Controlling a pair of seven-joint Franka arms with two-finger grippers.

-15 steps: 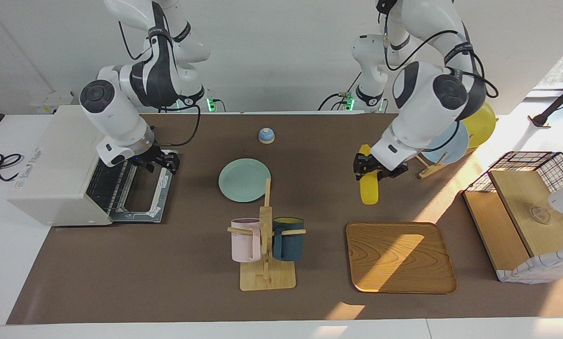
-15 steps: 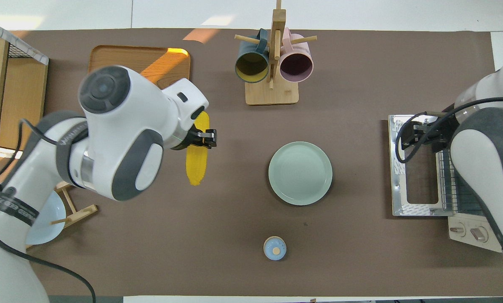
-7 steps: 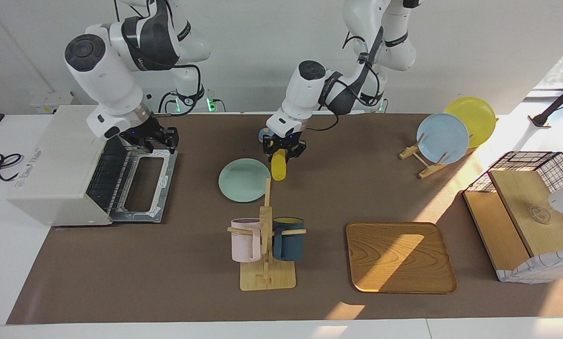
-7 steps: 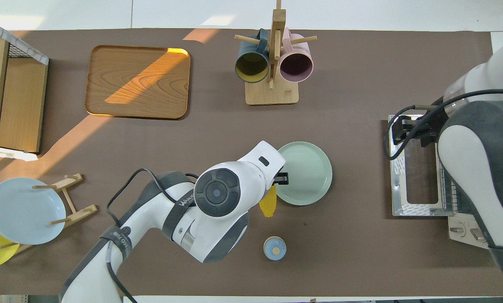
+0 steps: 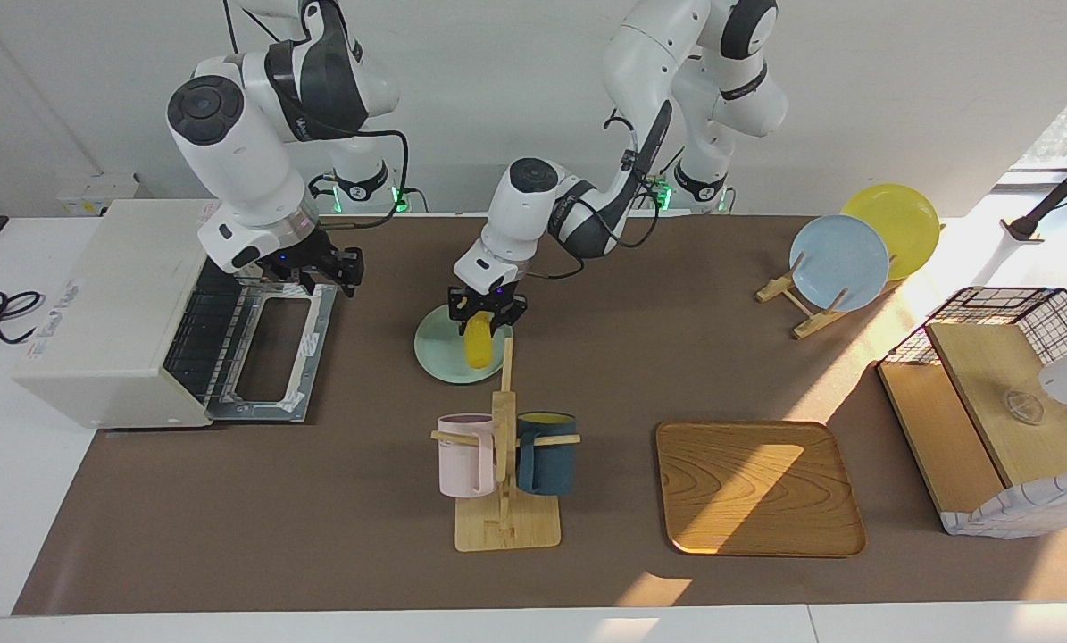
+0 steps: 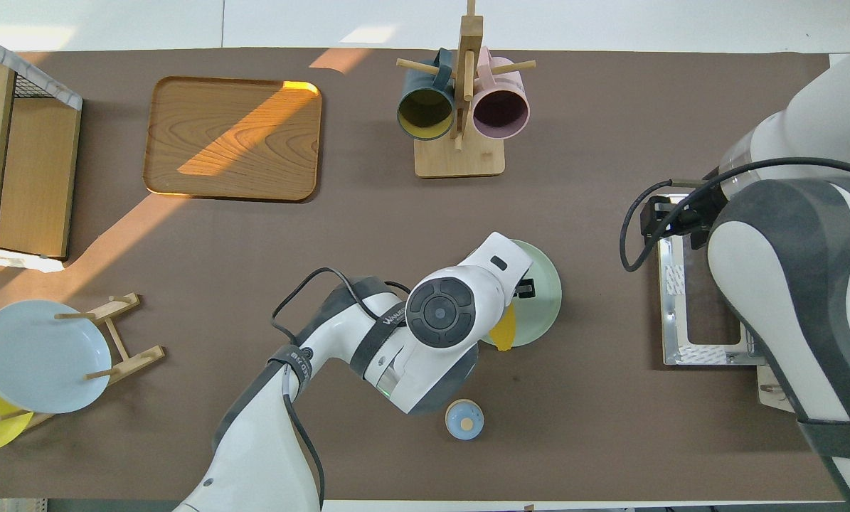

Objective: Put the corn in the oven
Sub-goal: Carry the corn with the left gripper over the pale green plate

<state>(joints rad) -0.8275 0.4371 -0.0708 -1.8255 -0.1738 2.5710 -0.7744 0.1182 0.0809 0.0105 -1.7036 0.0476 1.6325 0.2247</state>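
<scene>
Corn [image 5: 477, 346] in left tool [image 5: 485, 314]

Both views are bright, with soft room light over the brown table [image 5: 229, 536]. On the left arm's side of the table, warm sunlight comes in low, perhaps through a window, and lays slanted orange bands across the tray [image 5: 759, 487] and the table beside the basket [image 5: 997, 393]. Shadows under the arms are faint. The focus is sharp throughout. In the overhead view the tray [image 6: 232, 139] shows a glowing streak.
</scene>
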